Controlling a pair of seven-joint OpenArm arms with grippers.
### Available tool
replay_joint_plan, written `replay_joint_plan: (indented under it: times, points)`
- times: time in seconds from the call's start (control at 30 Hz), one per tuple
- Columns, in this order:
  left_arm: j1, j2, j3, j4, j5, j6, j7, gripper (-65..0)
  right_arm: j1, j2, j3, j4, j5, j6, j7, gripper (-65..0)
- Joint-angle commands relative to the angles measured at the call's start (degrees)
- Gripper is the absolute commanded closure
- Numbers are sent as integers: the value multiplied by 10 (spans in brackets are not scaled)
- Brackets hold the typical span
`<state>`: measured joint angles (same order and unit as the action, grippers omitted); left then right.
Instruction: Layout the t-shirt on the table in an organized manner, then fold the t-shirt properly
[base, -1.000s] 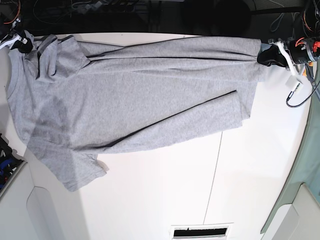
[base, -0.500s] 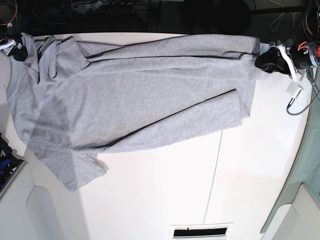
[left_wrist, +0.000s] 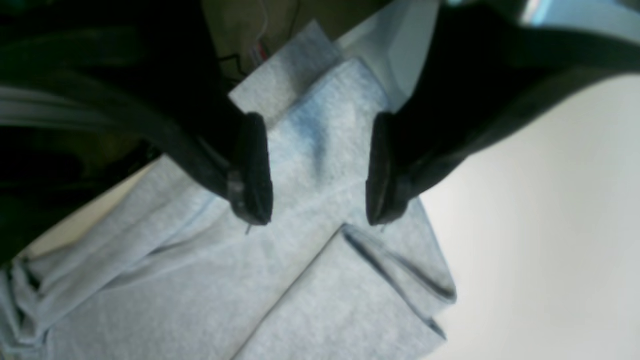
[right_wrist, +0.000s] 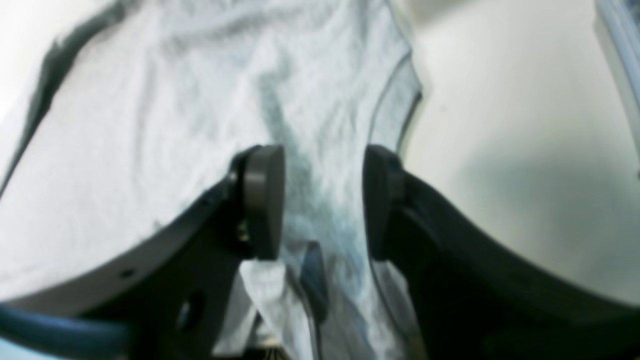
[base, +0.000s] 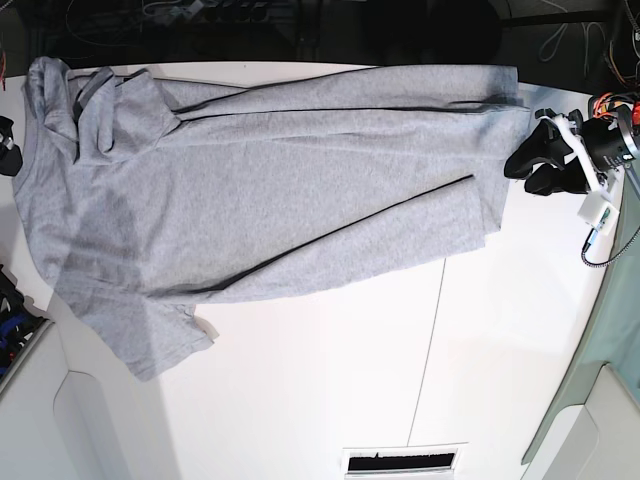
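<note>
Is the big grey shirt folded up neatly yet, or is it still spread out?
Spread out, not neatly folded. The t-shirt lies wide across the table, with loose creases and one long side flopped over.

Robotics lab or test bench, not home. Signs: broad white table (base: 330, 380) with thin dark seam, built as work surface; tangle of dark cables (base: 215, 12) and wiring along far edge; robot arm (base: 585, 150) with exposed orange and white wires mounted at table side; vent slot (base: 403, 462) set in near edge.
</note>
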<state>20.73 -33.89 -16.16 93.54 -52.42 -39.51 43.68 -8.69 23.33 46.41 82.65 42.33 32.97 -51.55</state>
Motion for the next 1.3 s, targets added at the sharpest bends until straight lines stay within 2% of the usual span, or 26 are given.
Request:
replay_joint_plan:
  times: [0.0,0.2,0.4,0.53,0.8,0.87,0.9,0.97,1.0,1.27]
  points:
    - [-19,-4,0,-8,-13,-3,-13,-338,16,14,4,10,7,2,12,-260]
    - [-112,35,37,-126,-6,-1,-12,-338,54,14,4,2,-20,2,21,-260]
    - [-176,50,95,-196,20,-1,-11,-338,104,14,4,-48,-33,-2,34,-261]
    - [-199,62,101,-229,50,25,-11,-338,133,16,4,-84,-33,-2,34,-261]
    - [-197,64,102,-239,62,24,-7,-337,149,16,-17,-92,-31,-2,36,-261]
    - [-198,64,102,-239,62,24,-7,-295,149,16,-27,-92,-32,-2,36,-261]
    - [-198,64,102,-239,62,24,-8,-232,149,16,-31,-92,-34,-2,36,-261]
    - [-198,64,102,-239,62,24,-16,-58,149,16,-41,-92,-36,-2,38,-261]
    - [-198,64,102,-239,62,24,-20,0,149,16,-45,-92,-36,-2,40,-261]
    - [-200,64,101,-229,59,24,-25,0,149,16,-52,-92,-42,-2,42,-261]
